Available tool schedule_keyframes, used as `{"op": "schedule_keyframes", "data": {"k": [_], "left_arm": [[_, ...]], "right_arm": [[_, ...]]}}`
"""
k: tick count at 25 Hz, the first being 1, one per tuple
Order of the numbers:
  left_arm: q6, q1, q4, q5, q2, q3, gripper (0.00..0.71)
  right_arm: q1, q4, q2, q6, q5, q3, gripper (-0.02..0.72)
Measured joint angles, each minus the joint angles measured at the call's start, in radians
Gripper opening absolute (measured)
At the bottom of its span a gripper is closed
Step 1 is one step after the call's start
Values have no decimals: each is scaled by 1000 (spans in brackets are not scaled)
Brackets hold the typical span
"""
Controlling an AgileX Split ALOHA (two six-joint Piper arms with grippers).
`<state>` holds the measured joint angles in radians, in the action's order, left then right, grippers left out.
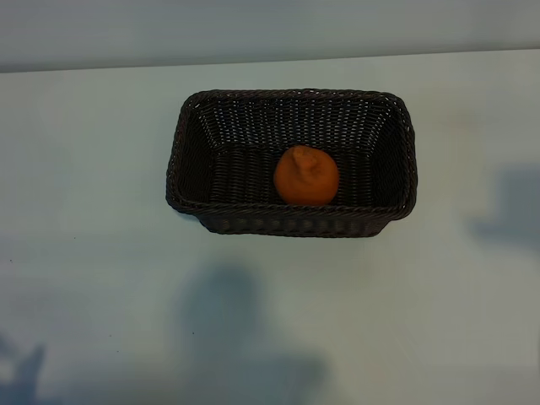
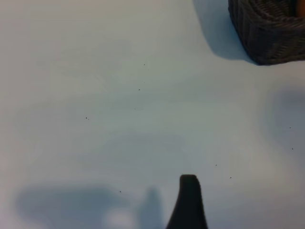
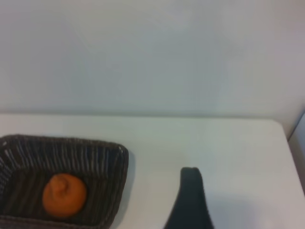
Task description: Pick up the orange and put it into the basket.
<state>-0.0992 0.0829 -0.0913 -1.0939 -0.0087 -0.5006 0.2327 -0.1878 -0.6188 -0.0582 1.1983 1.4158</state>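
Exterior view: orange (image 1: 305, 175) lies inside basket (image 1: 191, 126), near front wall, right of middle. Basket sits on table (image 1: 84, 253). Left gripper (image 2: 188, 200) and right gripper (image 3: 190, 198) both released, holding nothing, away from basket.

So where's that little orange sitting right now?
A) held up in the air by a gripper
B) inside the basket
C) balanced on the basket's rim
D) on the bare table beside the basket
B: the orange rests on the floor of the basket, near its front wall, with no gripper touching it.
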Motion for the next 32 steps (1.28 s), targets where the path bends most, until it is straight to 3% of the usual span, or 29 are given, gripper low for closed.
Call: {"op": "schedule_keyframes", "data": {"k": [7,14,32], "left_arm": [[0,0,0,0,0,0,592],[0,0,0,0,0,0,592],[0,0,0,0,0,0,592]], "right_arm": [[-14,2,156,-10,-84,-185,546],[-125,2,296,-10,-161,-352,546],[-133,39,623,-11,-151,-629,546]]}}
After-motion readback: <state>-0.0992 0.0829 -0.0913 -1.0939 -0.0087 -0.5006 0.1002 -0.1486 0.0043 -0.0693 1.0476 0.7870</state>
